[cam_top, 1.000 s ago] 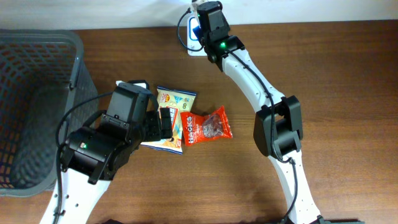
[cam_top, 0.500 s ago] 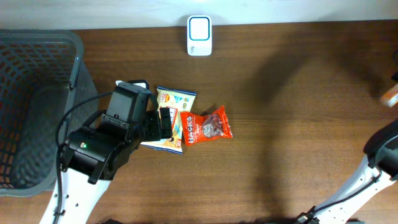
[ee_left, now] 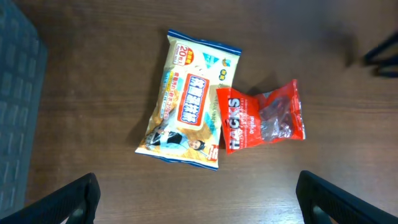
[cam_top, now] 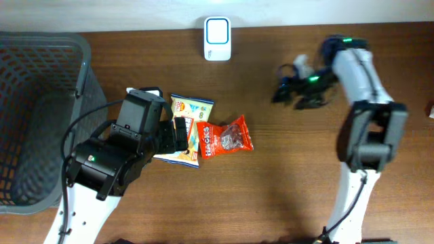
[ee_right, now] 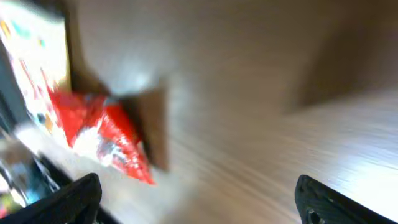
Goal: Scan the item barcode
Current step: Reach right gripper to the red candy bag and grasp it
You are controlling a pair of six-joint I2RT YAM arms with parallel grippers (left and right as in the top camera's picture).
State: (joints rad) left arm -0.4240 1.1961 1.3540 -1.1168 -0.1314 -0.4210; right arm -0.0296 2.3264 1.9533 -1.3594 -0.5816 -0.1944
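Note:
Two snack packets lie side by side mid-table: a yellow and white packet (cam_top: 192, 129) (ee_left: 189, 109) and a red packet (cam_top: 227, 139) (ee_left: 264, 118), also a red blur in the right wrist view (ee_right: 106, 134). The white barcode scanner (cam_top: 217, 30) stands at the back edge. My left gripper (cam_top: 178, 133) (ee_left: 199, 205) hangs open over the left part of the yellow packet, holding nothing. My right gripper (cam_top: 290, 95) (ee_right: 202, 202) is open and empty, blurred by motion, to the right of the packets and well apart from them.
A grey mesh basket (cam_top: 34, 115) (ee_left: 15, 93) fills the table's left end, close to the left arm. A black cable runs from the left arm's wrist. Bare wood lies between the packets and the right arm.
The right arm left the scanner, swung off to the right edge, then came back to the right of the packets, and its jaws opened. The left arm and both packets stayed still.

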